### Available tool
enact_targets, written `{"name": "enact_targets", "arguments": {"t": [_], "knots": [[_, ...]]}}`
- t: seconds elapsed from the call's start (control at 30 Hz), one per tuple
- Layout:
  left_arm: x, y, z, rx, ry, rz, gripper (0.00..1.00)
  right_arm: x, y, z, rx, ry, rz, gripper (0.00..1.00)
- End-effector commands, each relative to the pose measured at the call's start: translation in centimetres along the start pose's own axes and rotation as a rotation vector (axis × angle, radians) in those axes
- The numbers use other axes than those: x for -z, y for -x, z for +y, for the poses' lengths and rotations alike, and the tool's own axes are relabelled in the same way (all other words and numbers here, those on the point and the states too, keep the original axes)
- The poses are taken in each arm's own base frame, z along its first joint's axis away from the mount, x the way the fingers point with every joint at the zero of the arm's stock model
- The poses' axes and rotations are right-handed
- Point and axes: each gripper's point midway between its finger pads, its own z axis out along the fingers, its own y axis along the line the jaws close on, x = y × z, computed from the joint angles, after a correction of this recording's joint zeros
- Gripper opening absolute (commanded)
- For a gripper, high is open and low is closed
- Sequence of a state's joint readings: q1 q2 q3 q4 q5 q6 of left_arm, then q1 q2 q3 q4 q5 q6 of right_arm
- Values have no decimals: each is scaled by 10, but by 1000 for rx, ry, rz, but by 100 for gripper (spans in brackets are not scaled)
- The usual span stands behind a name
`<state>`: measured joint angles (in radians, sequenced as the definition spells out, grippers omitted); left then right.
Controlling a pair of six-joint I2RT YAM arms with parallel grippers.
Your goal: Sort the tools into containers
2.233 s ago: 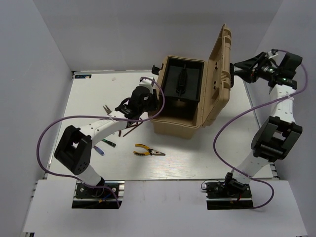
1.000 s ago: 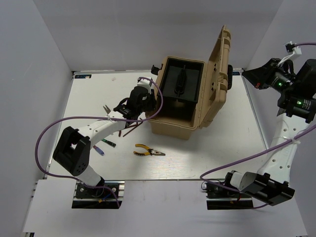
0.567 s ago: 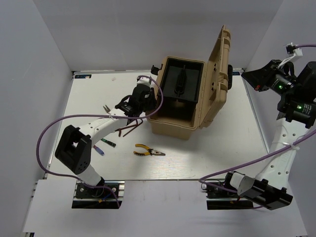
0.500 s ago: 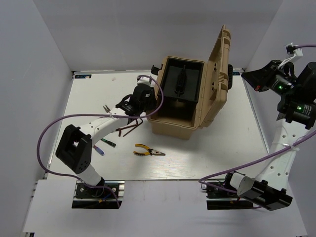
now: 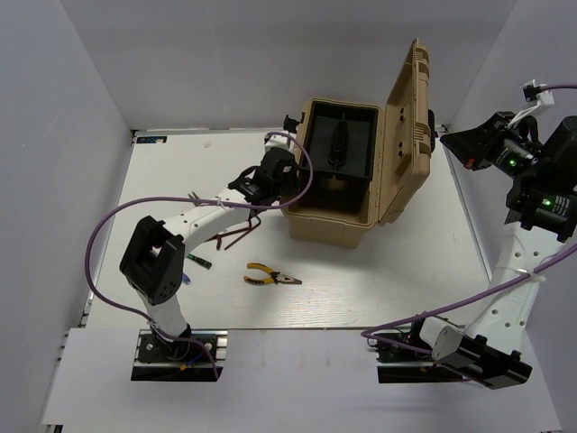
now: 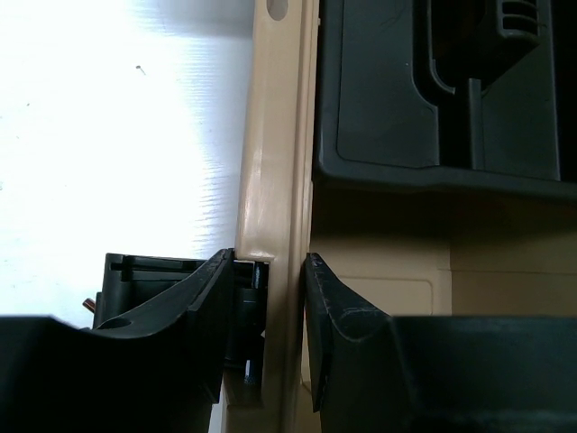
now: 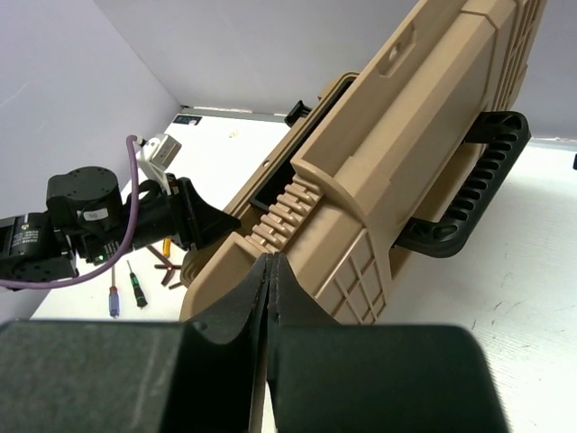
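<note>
Left gripper (image 6: 269, 271): clamped across the left wall rim of the large tan ribbed plastic toolbox (image 5: 335, 221), one finger outside, one inside below the black inner tray (image 6: 433, 90).
Right gripper (image 7: 268, 275): fingers pressed together, empty, raised to the right of the upright lid (image 5: 407, 144).
Yellow-handled pliers (image 5: 270, 277), dark L-shaped hex keys (image 5: 233, 236), thin screwdrivers (image 5: 200, 262): on the white table (image 5: 406, 271), near-left of the toolbox, apart from both grippers.
Room: plain pale walls (image 5: 225, 54).

Elbow of left arm (image 5: 158, 262) partly hides screwdrivers (image 5: 202, 263), handle colours too small overhead. Too thin to count: hex keys (image 5: 233, 238). Left wrist view edges crop toolbox (image 6: 270, 180); black inner tray (image 7: 433, 90) cut off top right.
</note>
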<state>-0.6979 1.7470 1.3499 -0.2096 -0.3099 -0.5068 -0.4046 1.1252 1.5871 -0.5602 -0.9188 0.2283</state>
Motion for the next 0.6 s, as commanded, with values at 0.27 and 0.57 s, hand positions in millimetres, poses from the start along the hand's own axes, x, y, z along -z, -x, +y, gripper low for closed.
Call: {"name": "enact_targets", "arguments": {"t": [0.27,0.57], "knots": [[-6,-80,21,73,99,183,0,7,4,12,25,8,-21,4],[21,-91,42,133,139,145,0,11,4,18,32,14,-27,5]]}}
